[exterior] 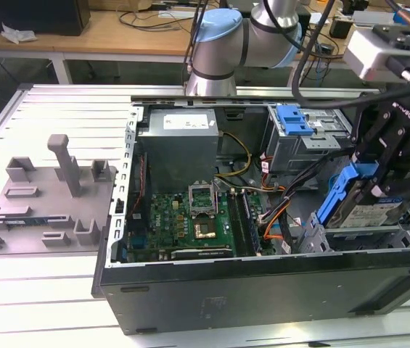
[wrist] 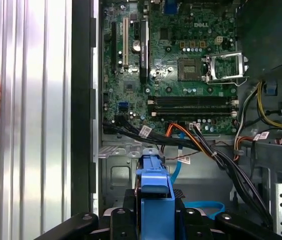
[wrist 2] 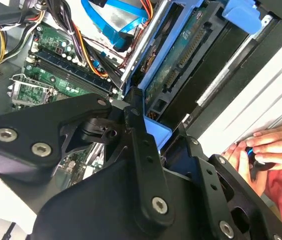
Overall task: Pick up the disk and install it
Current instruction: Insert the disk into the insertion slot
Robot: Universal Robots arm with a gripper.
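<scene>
The disk [exterior: 368, 210] hangs tilted, one end down, in the grasp of my gripper [exterior: 380, 174], whose fingers [wrist: 129, 210] are clenched on its blue plastic bracket. In the first wrist view the bracket end of the disk [wrist: 154, 200] sits squarely between the two black fingers. In the second wrist view I see its green circuit-board underside [wrist 2: 180, 55].

The disk is over the open computer case [exterior: 263, 283], at the case corner toward the exterior view's right, with its lower end at the mouth of the metal drive cage [exterior: 313, 235]. I cannot tell whether it touches the cage.

Near the middle of the case lies the green motherboard [exterior: 183, 217], with a grey metal box [exterior: 179, 141] against the far wall. The case rests on a slatted metal desk [exterior: 45, 290]. A person's hands hold a small black device across a stretch of desk from the case wall.

I judge that picking up is done and installing is in hand. Seating the disk calls for lining the bracket up squarely with the cage, clear of the cables.
</scene>
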